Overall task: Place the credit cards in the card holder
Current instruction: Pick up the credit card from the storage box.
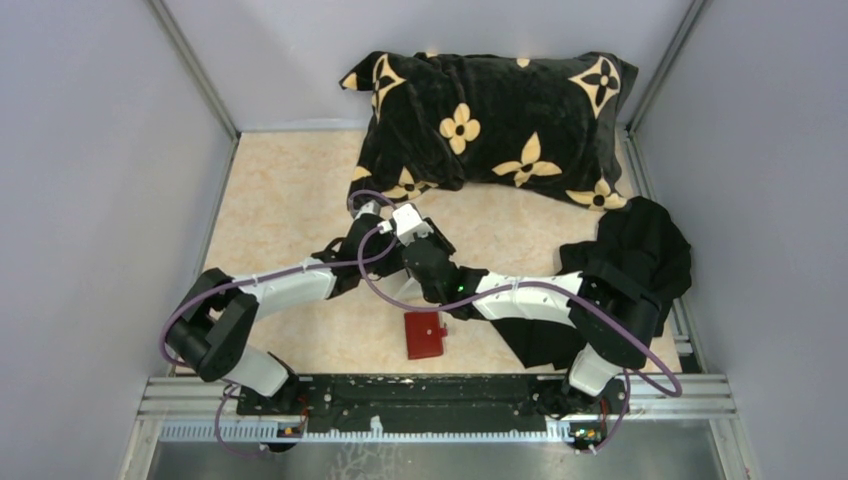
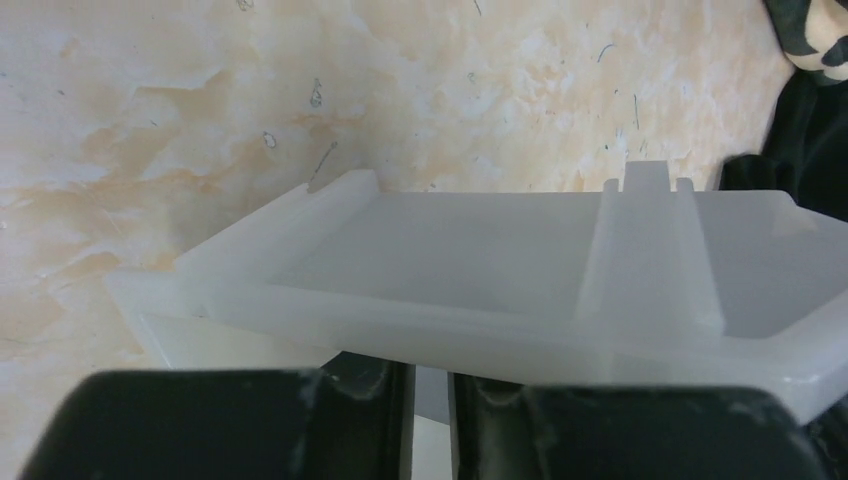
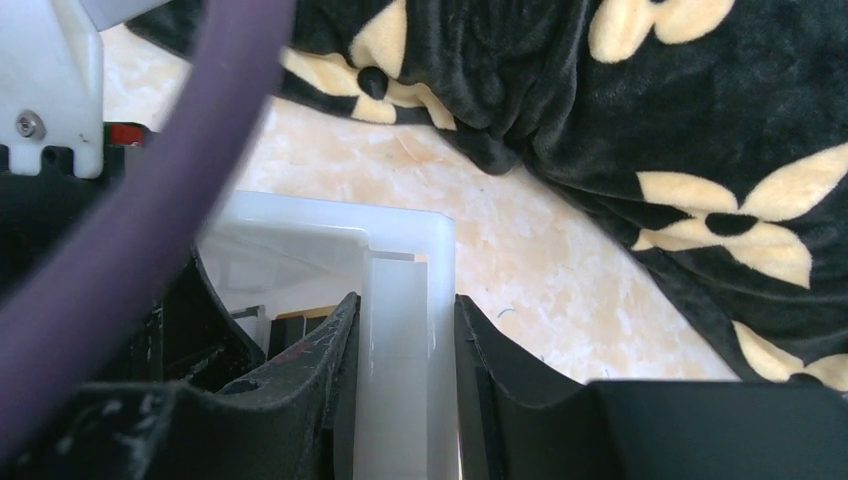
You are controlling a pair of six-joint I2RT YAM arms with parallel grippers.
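Note:
The red card holder (image 1: 425, 335) lies shut on the table near the front, apart from both grippers. Both arms meet over a small white tray (image 2: 480, 260), mostly hidden under them in the top view. My right gripper (image 3: 405, 330) (image 1: 415, 240) is shut on the tray's wall (image 3: 400, 300). Inside the tray, the edge of a black credit card (image 3: 300, 325) with a yellowish strip shows. My left gripper (image 2: 430, 375) (image 1: 365, 225) has its fingers almost together at the tray's near rim, which covers their tips. Other cards are hidden.
A black pillow with yellow flowers (image 1: 490, 120) lies at the back of the table. A black cloth (image 1: 640, 250) lies at the right beside the right arm. A purple cable (image 3: 150, 200) crosses the right wrist view. Grey walls enclose the table.

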